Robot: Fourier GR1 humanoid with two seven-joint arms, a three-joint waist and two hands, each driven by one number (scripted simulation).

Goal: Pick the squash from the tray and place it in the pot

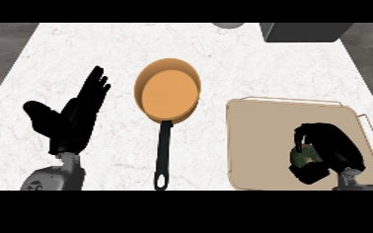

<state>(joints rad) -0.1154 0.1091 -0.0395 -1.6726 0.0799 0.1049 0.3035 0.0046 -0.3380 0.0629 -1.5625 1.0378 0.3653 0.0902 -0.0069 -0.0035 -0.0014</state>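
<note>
Marble counter (218, 54). Right hand (328, 148) curled round squash (304, 156) on tray (255, 128); left hand (76, 116) open, resting. Risk: squash slipping during lift toward pot (169, 90).

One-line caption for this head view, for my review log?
Right hand curled round dark green squash on beige tray; orange long-handled pot empty; open left hand resting.

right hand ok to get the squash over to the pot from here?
Probably yes: the right hand is curled round the squash on the tray, and bare counter lies between it and the pot.
</note>
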